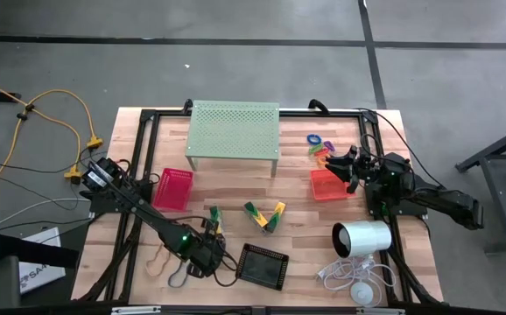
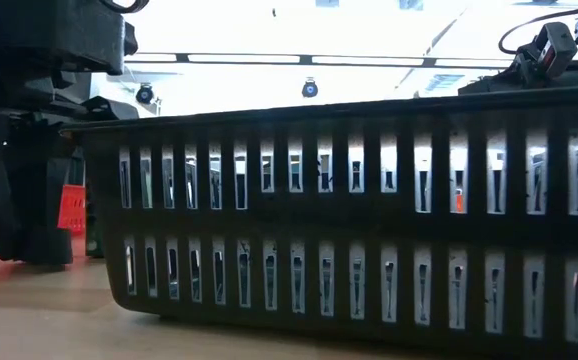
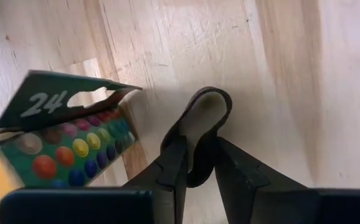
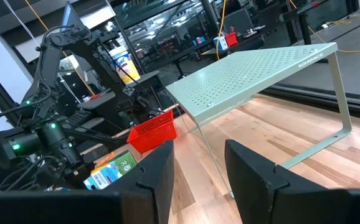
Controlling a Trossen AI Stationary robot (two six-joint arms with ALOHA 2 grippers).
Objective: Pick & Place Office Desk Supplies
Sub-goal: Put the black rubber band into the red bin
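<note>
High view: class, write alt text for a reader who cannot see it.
Two dark arms work a wooden table: the left gripper beside a black mesh tray, the right gripper over an orange mesh tray. A pale green perforated stand sits behind.

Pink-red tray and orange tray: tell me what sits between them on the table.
In the high view, the pale green perforated stand sits between the pink-red tray and the orange tray, slightly farther back; bare wood lies directly between.
</note>
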